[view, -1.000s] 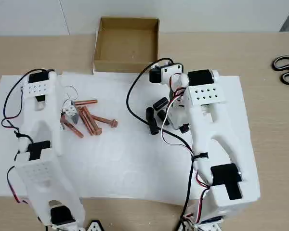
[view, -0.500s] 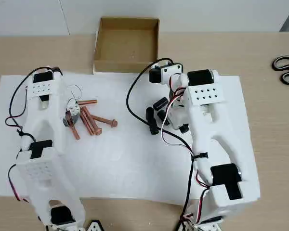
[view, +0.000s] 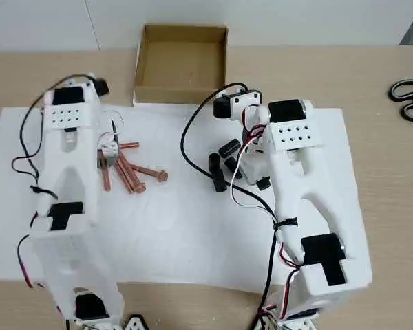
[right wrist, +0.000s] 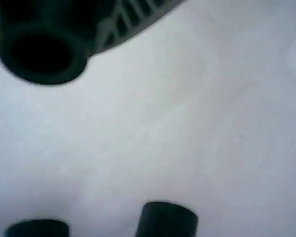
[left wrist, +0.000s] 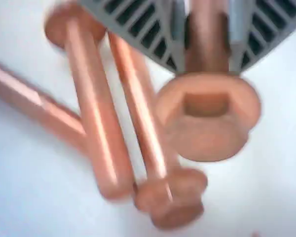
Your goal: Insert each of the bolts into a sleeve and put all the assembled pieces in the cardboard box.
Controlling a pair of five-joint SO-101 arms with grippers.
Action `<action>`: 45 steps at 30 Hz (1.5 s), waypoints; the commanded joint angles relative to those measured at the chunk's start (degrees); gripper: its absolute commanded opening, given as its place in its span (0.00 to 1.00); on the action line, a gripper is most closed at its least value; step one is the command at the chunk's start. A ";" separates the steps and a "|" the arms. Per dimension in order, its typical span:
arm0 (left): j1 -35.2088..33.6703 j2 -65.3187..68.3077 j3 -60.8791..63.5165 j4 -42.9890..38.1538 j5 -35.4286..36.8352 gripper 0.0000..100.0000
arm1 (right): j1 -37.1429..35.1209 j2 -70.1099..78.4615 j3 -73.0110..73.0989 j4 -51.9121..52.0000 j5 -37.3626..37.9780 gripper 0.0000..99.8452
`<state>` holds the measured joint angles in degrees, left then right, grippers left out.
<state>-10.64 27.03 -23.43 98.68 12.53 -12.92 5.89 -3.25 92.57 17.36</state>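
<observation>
We see the bolts (view: 129, 172) on the sheet's (view: 179, 234) left half, the sleeves (view: 217, 172) toward its middle, the cardboard box (view: 182, 62) behind its far edge, scissors (view: 409, 97) by the table's (view: 372, 69) right edge.

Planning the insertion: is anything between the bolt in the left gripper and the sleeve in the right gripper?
Yes: loose bolts and loose sleeves lie on the white sheet between the left gripper and right gripper. The held bolt and held sleeve could likely meet above them.
</observation>
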 commanded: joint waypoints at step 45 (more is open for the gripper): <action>-5.01 -4.04 25.54 -19.34 -6.24 0.00 | 0.66 -3.47 -2.55 0.22 -0.35 0.01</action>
<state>-15.38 23.16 1.80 79.69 6.20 -12.92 5.89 -3.25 92.57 17.36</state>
